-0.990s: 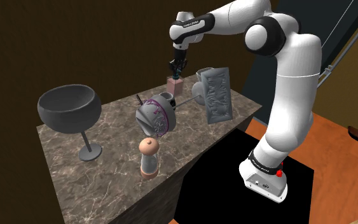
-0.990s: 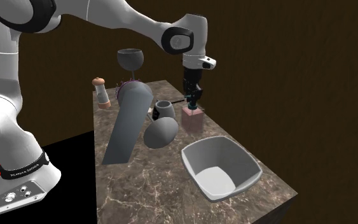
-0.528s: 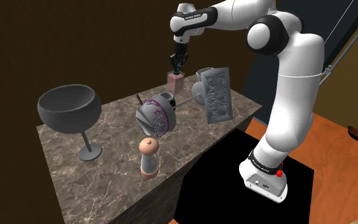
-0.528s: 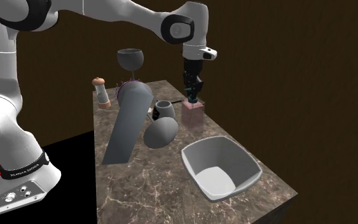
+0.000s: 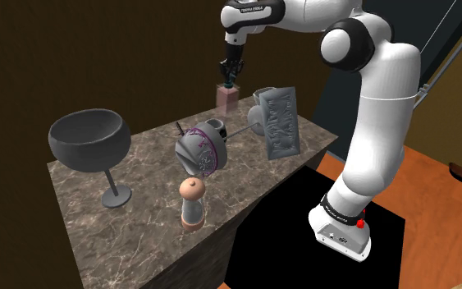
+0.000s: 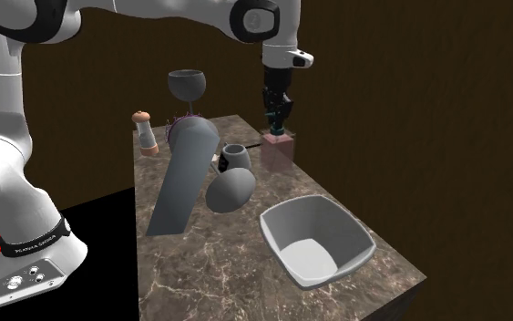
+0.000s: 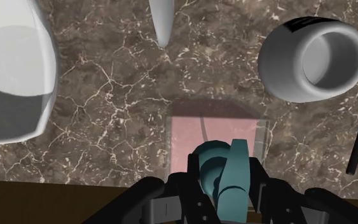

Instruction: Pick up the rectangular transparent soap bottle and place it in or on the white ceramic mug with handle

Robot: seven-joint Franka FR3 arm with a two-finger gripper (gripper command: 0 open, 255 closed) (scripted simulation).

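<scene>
1 soap bottle (image 6: 279,155) in the hand (image 6: 278,130), 1 mug (image 6: 236,158), 1 bowl (image 6: 329,222).

The white arm (image 5: 377,123) rises from its base (image 5: 341,226), bends high and reaches toward the shoulder view's left, its wrist turned straight down. The black gripper (image 5: 230,78) (image 6: 277,123) (image 7: 219,188) points downward, fingers clasping the teal pump of the soap bottle (image 5: 227,97) (image 6: 278,155) (image 7: 214,133).

brown marble surface (image 5: 139,230). dark grey goblet (image 5: 89,141) upright at the shoulder view's left. tan shaker (image 5: 192,204) upright near the front edge. grey ball with purple lines (image 5: 199,151) near an embossed grey slab (image 5: 280,121). pale square bowl (image 6: 336,219), grey ovoid (image 6: 230,189) just beside it.
</scene>
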